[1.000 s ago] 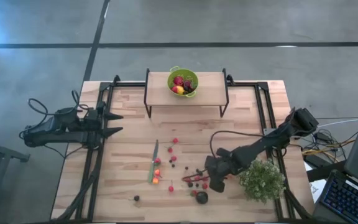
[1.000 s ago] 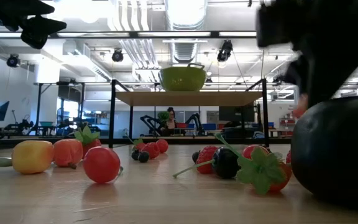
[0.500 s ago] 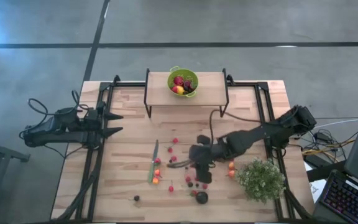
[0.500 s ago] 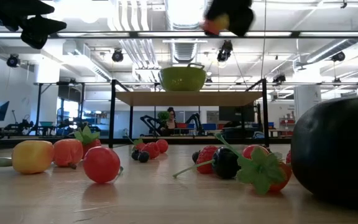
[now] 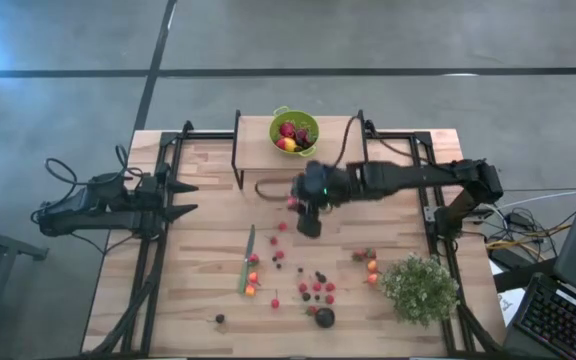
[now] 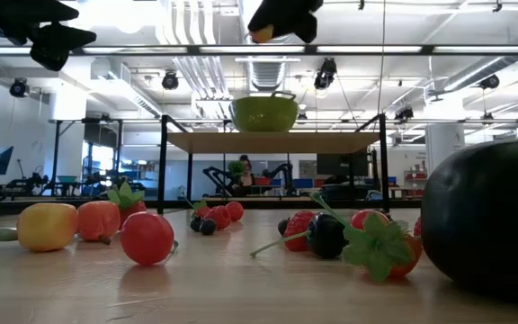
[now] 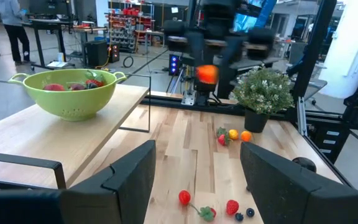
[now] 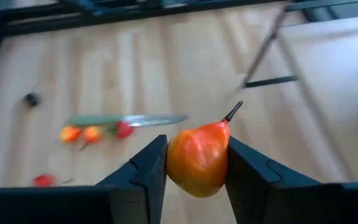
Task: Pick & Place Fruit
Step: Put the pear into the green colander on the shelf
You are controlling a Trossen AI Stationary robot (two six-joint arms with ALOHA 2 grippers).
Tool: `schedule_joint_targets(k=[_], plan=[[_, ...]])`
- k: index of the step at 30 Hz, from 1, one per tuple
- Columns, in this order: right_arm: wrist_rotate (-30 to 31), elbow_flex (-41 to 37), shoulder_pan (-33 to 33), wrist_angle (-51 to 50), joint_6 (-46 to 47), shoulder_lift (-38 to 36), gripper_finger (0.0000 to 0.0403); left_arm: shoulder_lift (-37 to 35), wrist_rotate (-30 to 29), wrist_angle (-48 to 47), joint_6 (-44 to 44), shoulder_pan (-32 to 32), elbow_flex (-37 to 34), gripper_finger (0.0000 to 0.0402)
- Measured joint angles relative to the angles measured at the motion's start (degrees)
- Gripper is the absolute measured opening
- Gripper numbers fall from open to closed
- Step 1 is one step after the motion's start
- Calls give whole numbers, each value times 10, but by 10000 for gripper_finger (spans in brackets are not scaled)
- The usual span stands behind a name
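Right gripper [image 8: 194, 167] is clamped on an orange-red pear-shaped fruit with a short dark stem [image 8: 197, 157], one dark finger on each side. In the high view the right gripper [image 5: 306, 208] hangs over the wooden slatted table [image 5: 208, 190], just near of the raised wooden shelf on a black frame [image 5: 338, 145] and slightly right of the table's middle. The low view shows the held fruit [image 6: 261, 34] up in the air above shelf level.

Green colander bowl [image 5: 294, 131] sits on the shelf with red, dark and yellow pieces inside.

Rest of the scattered small fruit [image 5: 313, 290] lies on the table near of the gripper: red berries, a few dark ones, orange and yellow pieces beside the slim green-handled knife [image 5: 247, 262]. Big dark round fruit [image 5: 324, 317] sits at the near edge. Two orange pieces and a red one [image 5: 368, 262] lie just left of the bushy pale-green potted plant [image 5: 423, 288] at the near right.

Left gripper [image 5: 173, 199] waits at the table's left edge, fingers [image 7: 129, 177] apart, holding nothing.
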Motion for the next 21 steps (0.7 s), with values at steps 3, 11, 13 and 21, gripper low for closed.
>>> schedule_joint_targets(k=[3, 11, 13, 21], plan=[[0, 0, -36, 0, -7, 0, 121, 0, 0, 0, 0, 0, 0, 241], [0, 0, -124, 0, -10, 0, 141, 0, 0, 0, 0, 0, 0, 241], [0, 0, -141, 0, -10, 0, 137, 0, 0, 0, 0, 0, 0, 241], [0, 0, -198, 7, -10, 0, 121, 0, 0, 0, 0, 0, 0, 241]])
